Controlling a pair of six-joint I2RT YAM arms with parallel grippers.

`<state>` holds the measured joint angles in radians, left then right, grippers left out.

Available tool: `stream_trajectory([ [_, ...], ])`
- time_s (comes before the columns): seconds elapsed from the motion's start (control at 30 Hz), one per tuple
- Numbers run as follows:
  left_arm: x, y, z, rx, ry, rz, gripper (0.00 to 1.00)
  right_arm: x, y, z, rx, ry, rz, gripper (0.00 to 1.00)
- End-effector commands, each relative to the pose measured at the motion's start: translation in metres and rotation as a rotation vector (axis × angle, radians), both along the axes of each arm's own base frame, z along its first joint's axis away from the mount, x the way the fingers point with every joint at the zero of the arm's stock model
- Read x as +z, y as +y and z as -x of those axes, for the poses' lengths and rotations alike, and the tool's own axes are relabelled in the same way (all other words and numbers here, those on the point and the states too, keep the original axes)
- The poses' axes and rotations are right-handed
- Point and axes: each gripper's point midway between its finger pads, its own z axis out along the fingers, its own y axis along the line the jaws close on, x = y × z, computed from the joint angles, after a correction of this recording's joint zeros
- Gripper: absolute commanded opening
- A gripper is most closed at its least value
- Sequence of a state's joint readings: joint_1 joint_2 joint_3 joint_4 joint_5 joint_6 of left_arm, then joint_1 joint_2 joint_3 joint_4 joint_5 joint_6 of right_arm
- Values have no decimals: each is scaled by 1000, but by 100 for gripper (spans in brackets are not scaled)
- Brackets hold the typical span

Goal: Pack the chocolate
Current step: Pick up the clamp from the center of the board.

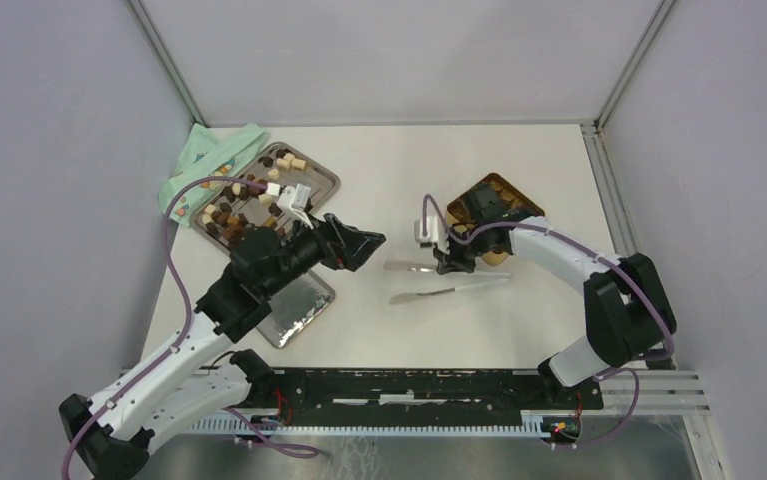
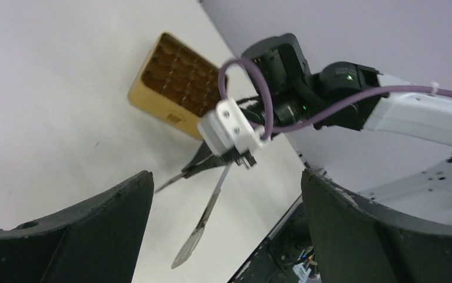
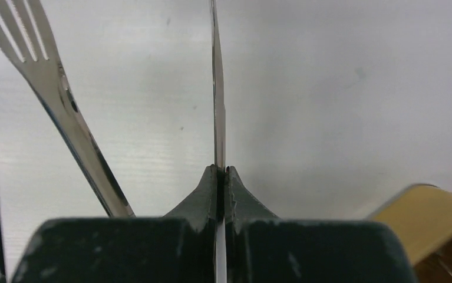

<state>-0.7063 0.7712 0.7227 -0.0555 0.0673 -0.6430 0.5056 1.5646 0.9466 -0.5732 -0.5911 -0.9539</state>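
Right pincer (image 3: 220, 172) clamps a thin utensil (image 3: 216, 88); left pincer (image 1: 369, 250) gapes; chocolate (image 1: 234, 212) well left of both.

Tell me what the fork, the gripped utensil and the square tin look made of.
Fork: polished metal, likely steel; it is silver and mirrors the light. Gripped utensil: same bright metal, seen edge-on in the shut jaws of the right gripper, very thin. Square tin: gold, satin-looking wall, probably painted sheet metal, though card cannot be ruled out.

White table (image 1: 409, 165), pale lavender walls (image 1: 49, 150)
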Motion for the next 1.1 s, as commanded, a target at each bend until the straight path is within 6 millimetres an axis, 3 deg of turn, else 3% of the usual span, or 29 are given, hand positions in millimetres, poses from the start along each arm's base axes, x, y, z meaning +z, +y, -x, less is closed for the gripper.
stream_trajectory([
  [0.0,98,-11,24,-153,-279,168,100,131,33,-18,-157,117,-394,0],
  [0.13,145,-26,36,-266,-363,244,100,206,21,-41,-301,244,-632,0],
  [0.23,164,-40,38,-343,-389,268,100,249,4,-53,-390,349,-792,0],
  [0.3,165,-50,35,-377,-385,270,100,281,-8,-61,-429,369,-910,0],
  [0.43,153,-71,21,-416,-335,308,100,338,-31,-57,-493,489,-1125,0],
  [0.5,149,-79,12,-403,-309,336,98,342,-38,-67,-570,511,-1131,0],
  [0.63,136,-97,-4,-367,-248,353,95,355,-38,-61,-605,538,-1133,0],
  [0.8,122,-117,-5,-344,-300,384,97,368,-48,-64,-681,584,-1177,0],
  [0.9,113,-129,-7,-347,-316,419,99,366,-49,-64,-723,637,-1197,0],
  [1.07,117,-149,-10,-384,-330,469,100,360,-50,-62,-744,670,-1213,0],
])
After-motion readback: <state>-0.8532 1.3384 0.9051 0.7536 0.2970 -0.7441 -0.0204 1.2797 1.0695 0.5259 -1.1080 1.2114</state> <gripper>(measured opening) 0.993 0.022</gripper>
